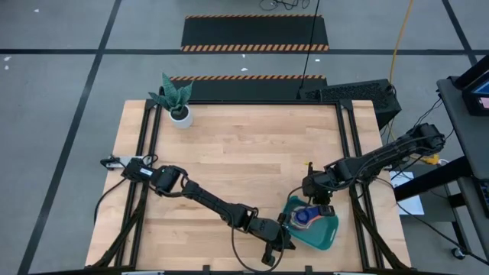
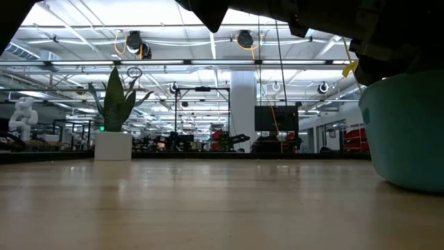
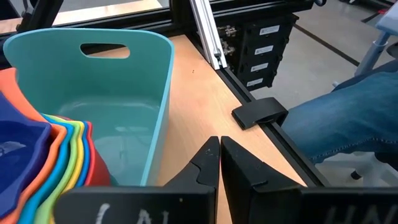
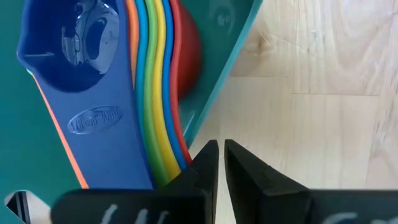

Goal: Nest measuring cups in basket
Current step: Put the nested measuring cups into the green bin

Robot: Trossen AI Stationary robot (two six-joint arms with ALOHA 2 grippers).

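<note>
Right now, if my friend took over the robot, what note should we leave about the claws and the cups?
Left claw: shut, holding nothing, just outside the basket at the table's front edge.
Right claw: shut, holding nothing, over the table beside the basket's rim.
Cups: the measuring cups sit stacked inside one another in the teal basket, a blue one on top. No loose cups show on the table.
Done: nesting looks finished, though I cannot count all the cups.
Left: probably just pull both arms back.
The white plant pot stands at the far left corner, out of the way.
</note>
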